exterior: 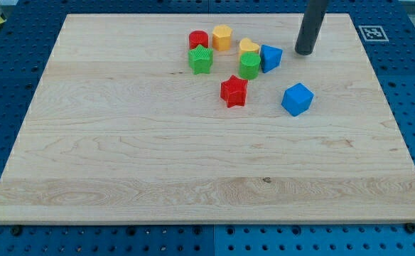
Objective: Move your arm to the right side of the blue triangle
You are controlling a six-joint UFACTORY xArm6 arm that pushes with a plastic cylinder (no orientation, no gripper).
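The blue triangle (270,57) lies on the wooden board (122,142) near the view's top, right of centre. It touches a green cylinder (249,66) on its left, with a yellow heart (248,47) just above that. My tip (304,52) is at the end of the dark rod, a short way to the right of the blue triangle and slightly above it in the view, not touching it.
A blue cube (297,99) lies below my tip. A red star (234,92) lies below the green cylinder. A red cylinder (198,39), a green star (201,60) and a yellow hexagon (222,37) cluster to the left.
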